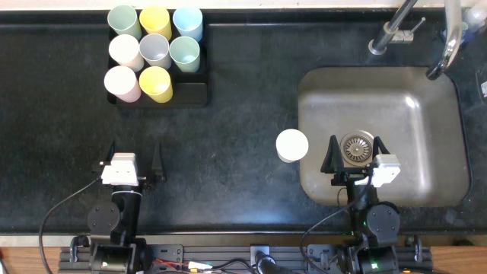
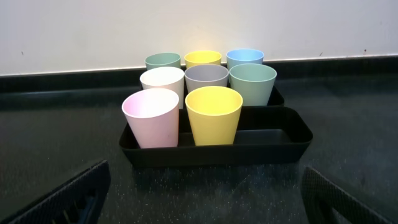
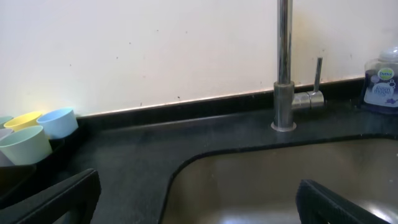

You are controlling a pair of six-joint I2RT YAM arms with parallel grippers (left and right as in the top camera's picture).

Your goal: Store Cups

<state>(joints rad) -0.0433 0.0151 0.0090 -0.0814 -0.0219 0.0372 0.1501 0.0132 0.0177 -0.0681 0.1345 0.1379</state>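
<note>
White cup [image 1: 292, 144] stands on end on the counter [image 1: 228, 137] by the sink's [image 1: 316, 87] left rim, just left of my right gripper [image 1: 355, 146], well apart from my left gripper [image 1: 135, 152]; both jaws spread, empty.

Left gripper [image 1: 135, 154], right gripper [image 1: 355, 150]: fingers spread wide.

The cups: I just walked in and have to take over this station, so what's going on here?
Nothing is being held right now. Eight cups stand in the black tray at the back of the counter, with one spot free. A white cup sits alone on the counter beside the sink. The left hand and right hand are both open, near their bases.
</note>
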